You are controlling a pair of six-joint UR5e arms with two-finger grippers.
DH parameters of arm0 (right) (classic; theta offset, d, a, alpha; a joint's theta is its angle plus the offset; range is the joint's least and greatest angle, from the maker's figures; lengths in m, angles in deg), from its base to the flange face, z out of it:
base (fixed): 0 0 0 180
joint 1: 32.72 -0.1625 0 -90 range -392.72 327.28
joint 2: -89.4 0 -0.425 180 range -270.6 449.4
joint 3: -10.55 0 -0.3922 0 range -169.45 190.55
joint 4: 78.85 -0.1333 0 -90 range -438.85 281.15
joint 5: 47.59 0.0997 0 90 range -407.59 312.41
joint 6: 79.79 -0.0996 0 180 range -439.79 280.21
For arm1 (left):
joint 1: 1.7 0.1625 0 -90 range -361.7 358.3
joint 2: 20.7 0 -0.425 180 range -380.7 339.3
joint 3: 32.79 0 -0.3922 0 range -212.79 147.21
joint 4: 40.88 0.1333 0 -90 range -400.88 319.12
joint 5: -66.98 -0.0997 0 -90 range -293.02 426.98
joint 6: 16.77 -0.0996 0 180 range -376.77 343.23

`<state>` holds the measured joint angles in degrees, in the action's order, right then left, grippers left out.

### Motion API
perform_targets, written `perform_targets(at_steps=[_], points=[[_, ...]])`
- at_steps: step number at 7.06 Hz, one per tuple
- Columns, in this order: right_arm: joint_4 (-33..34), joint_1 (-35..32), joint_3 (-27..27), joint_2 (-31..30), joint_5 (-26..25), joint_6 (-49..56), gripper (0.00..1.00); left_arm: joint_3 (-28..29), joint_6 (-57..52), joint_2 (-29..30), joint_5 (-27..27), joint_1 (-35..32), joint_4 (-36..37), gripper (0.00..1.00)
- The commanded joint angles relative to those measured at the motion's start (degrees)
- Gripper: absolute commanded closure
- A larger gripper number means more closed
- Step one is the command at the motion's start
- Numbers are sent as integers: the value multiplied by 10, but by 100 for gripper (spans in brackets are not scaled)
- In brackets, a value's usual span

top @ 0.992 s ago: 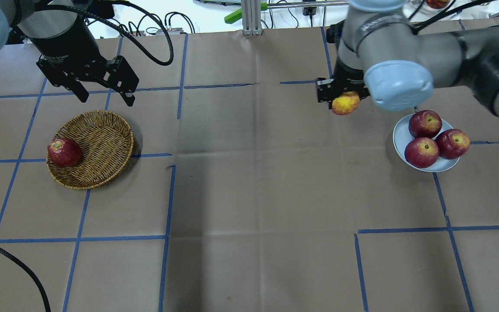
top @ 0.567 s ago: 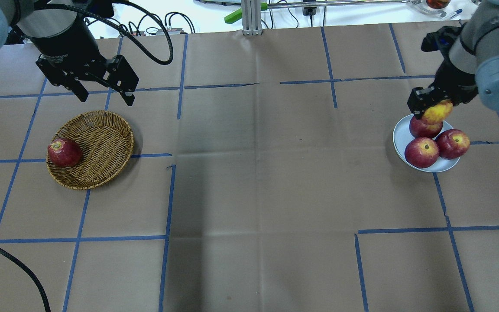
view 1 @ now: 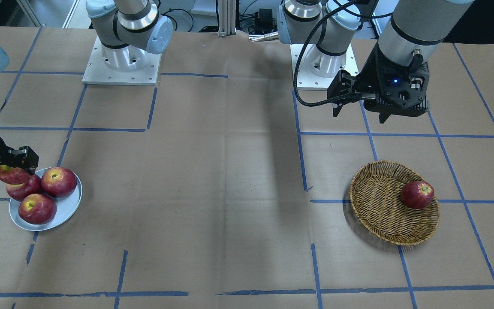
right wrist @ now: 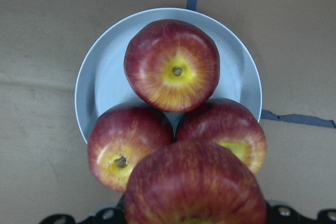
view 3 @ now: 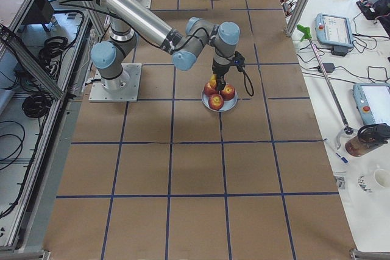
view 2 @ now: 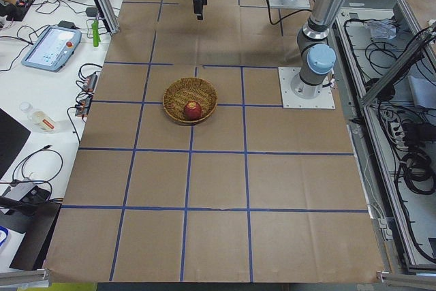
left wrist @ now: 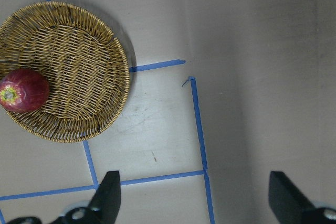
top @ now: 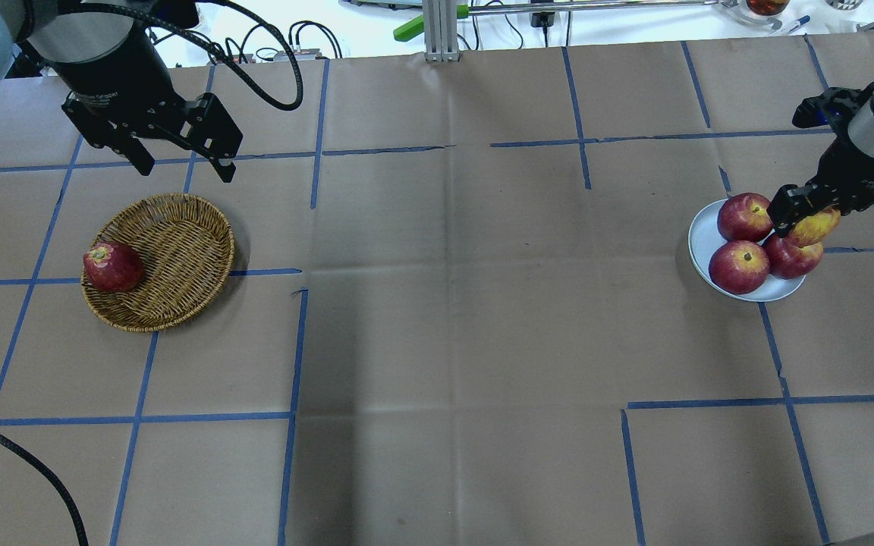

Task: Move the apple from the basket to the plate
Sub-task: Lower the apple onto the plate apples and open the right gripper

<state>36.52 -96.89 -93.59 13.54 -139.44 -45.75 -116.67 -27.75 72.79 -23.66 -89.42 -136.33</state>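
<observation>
A pinkish-red apple streaked with yellow-orange [top: 818, 226] is clamped between the fingers of the robot's right gripper [top: 805, 220]. It hangs low over a small, round, pale blue-grey plate [top: 702, 235] at the right of a table covered in brown paper with blue tape lines [top: 437, 318]. Three dark-red apples with yellow tops [right wrist: 172, 65] already crowd the plate, and the held apple sits right above two of them; whether it touches them cannot be told. Far to the left, the left gripper [top: 187, 171] hovers with its fingers apart beyond a round, shallow, tan wicker basket [top: 179, 243] that holds one deep-red apple [top: 112, 266]. The likely trouble is room: if let go here, the apple would probably land on rounded fruit, not on bare plate, and could roll off onto the table or nudge a neighbour over the rim.
</observation>
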Motion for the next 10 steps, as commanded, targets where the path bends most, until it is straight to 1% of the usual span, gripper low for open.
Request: perform_targets(at_steps=[1, 2, 3, 5, 6, 7, 9, 10], points=[[26, -2, -2, 19, 14, -5, 37, 0, 0, 0, 0, 0, 0, 1], [29, -3, -10, 22, 15, -6, 37, -1, 0, 0, 0, 0, 0, 1], [49, -4, -18, 26, 15, -6, 37, -1, 0, -1, -1, 0, 0, 1], [54, -4, -19, 34, 16, -6, 37, -1, 0, -1, -1, 0, 0, 1], [54, -4, -19, 34, 16, -6, 11, -2, 0, -1, -1, 0, 0, 1], [54, -4, -18, 32, 15, -7, 0, -2, 0, -2, -1, 0, 0, 1], [47, -11, 1, 19, 15, -10, 0, -2, 0, -2, -1, 0, -1, 1], [26, -23, 20, -1, 13, -11, 0, -3, -2, -4, -2, 0, -2, 1]])
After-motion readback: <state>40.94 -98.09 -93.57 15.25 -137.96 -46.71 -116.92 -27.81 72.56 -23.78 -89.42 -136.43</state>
